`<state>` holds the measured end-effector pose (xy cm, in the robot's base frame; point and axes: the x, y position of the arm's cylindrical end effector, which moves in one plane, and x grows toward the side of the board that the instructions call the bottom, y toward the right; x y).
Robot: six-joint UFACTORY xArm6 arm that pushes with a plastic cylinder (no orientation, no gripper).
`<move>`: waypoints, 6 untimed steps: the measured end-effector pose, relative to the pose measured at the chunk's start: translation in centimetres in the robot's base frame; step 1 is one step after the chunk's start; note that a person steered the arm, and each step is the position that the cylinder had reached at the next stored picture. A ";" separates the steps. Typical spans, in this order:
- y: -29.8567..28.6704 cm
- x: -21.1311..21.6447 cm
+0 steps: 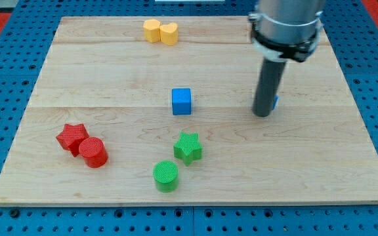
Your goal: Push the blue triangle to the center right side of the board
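Observation:
My tip (262, 114) rests on the wooden board (195, 72) right of its middle. Only a thin blue sliver (275, 101) of a block shows at the rod's right edge; the rest is hidden behind the rod, so its shape cannot be made out. A blue cube (182, 101) sits near the board's middle, well to the left of my tip.
A yellow hexagon (151, 30) and a yellow heart (169, 33) touch at the view's top. A red star (73, 137) and a red cylinder (94, 153) sit at the lower left. A green star (188, 147) and a green cylinder (166, 176) sit at the bottom centre.

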<state>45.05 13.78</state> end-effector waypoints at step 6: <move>0.8 -1.0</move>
